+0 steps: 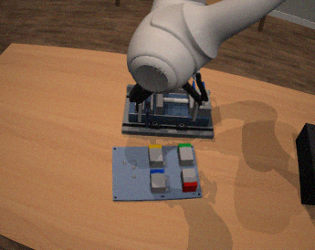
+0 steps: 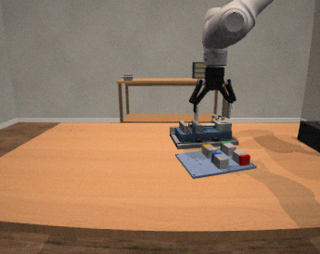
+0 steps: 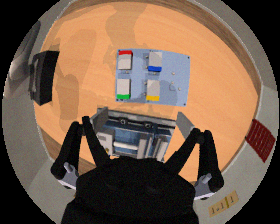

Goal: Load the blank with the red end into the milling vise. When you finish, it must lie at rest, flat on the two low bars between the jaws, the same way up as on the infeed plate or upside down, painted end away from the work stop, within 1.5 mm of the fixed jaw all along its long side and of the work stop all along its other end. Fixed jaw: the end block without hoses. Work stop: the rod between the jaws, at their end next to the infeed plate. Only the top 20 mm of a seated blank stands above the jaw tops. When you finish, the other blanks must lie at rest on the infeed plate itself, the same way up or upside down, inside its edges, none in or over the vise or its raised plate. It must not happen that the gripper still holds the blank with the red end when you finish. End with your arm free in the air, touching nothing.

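Nearest the front edge of the wooden table, toward its right half, lies the blue infeed plate, flat on the wood. Four grey blanks sit on it in two rows, all on the plate's right part, each apart from the others. In the front row, the blank with the red end lies closest to the plate's front right corner, its painted end facing the table's front edge; it rests flat on the plate, untouched. To its left is the blank with the blue end, paint turned toward the far edge. Behind them, the blank with the green end and the blank with the yellow end lie side by side, both with paint toward the far edge.

Just beyond the plate, near the middle of the table's depth, stands the milling vise on its raised plate, close to the infeed plate but not touching it. Between its end blocks the slot holds no blank in the top view.

Above the vise hangs the gripper, pointing straight down, its fingers spread to their widest with nothing between them. In the wrist view the two dark finger linkages frame the vise below, and the four blanks show beyond it.

At the table's right edge sits a black box, well apart from the vise. Past the far edge, a small side table stands against the wall.
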Motion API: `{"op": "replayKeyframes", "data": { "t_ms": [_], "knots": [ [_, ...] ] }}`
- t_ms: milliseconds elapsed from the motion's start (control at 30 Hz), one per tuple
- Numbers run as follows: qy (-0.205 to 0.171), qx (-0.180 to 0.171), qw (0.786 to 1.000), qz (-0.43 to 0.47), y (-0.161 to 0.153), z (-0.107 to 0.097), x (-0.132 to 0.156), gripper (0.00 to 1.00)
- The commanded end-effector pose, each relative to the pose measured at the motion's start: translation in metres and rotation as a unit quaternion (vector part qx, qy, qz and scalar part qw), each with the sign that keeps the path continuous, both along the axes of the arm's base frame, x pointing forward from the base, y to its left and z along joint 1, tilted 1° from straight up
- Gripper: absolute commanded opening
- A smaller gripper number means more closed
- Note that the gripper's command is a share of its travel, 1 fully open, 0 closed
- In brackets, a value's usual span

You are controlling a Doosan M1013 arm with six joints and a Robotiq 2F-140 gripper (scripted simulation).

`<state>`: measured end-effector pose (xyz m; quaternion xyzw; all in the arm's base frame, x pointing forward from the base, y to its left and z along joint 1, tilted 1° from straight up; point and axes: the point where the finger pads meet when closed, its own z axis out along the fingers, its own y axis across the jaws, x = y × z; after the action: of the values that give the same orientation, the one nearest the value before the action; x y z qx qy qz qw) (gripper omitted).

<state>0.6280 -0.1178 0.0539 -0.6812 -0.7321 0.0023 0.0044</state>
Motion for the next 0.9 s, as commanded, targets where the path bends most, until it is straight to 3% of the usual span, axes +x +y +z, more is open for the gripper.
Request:
{"op": "replayKeyframes", "data": {
  "t_ms": [0,867],
  "knots": [
    [0.000,0.000,1.000,0.000,0.000,0.000,0.000,1.00],
    [0.000,0.000,1.000,0.000,0.033,0.066,-0.008,1.00]
  ]
}}
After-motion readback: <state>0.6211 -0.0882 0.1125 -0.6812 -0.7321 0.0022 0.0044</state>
